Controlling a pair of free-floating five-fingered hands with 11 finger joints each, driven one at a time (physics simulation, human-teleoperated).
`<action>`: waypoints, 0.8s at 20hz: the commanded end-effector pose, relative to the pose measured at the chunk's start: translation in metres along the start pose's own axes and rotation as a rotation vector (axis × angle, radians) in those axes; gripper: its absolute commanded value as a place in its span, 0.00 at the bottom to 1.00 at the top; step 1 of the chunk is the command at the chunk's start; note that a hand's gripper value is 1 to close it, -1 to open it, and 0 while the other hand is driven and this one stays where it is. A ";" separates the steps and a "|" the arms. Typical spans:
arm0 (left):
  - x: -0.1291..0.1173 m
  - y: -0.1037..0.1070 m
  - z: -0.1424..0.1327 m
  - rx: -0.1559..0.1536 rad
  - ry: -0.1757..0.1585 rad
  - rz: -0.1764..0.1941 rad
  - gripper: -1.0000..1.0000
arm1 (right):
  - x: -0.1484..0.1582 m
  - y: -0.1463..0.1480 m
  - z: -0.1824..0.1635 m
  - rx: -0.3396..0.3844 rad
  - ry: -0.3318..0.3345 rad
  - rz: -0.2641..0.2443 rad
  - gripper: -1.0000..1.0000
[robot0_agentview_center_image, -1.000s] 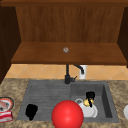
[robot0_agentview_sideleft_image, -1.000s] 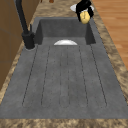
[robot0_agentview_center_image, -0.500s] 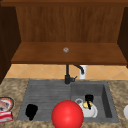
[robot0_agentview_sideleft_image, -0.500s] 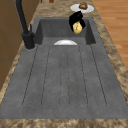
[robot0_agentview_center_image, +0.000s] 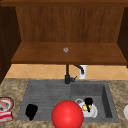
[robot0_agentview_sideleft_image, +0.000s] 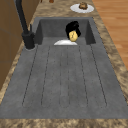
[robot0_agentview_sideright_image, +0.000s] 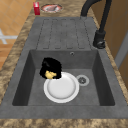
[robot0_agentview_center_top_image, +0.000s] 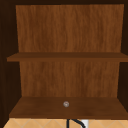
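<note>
Two hands on my screen, listing left to right.
counter left: red box (robot0_agentview_center_image: 5, 116) and a patterned plate (robot0_agentview_center_image: 5, 103) parked off the sink, out of the way.
left hand (robot0_agentview_center_image: 31, 111): idle, hangs over the ribbed drainboard (robot0_agentview_center_image: 47, 95). Looks like fingers hang down, can't tell if spread or curled.
red ball (robot0_agentview_center_image: 67, 114): hangs in the air near the front camera, covers part of the basin in my front view.
faucet (robot0_agentview_center_image: 68, 73): at the back rim between drainboard and basin (robot0_agentview_sideright_image: 100, 72), spout reaching toward the basin side.
right hand (robot0_agentview_sideright_image: 51, 67): down in the basin, fingers curled round a small yellow object (robot0_agentview_sideright_image: 49, 74). I read that as a firm pinch, so it doesn't drop.
yellow object: in that hand, just over the near rim of the white plate (robot0_agentview_sideright_image: 62, 88).
white plate: flat on the basin floor beside the drain (robot0_agentview_sideright_image: 82, 80).
shelf above: small round grey item (robot0_agentview_center_top_image: 66, 104), well apart from both hands.
</note>
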 end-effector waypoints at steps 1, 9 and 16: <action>0.000 0.000 0.000 0.000 0.000 0.000 0.50 | -0.001 0.022 -0.011 -0.058 0.025 -0.056 1.00; 0.000 0.000 0.000 0.000 0.000 0.000 0.50 | 0.001 0.072 -0.039 -0.111 0.016 -0.043 1.00; 0.000 0.000 0.000 0.000 0.000 0.000 0.50 | 0.002 0.099 -0.069 -0.069 -0.004 -0.019 1.00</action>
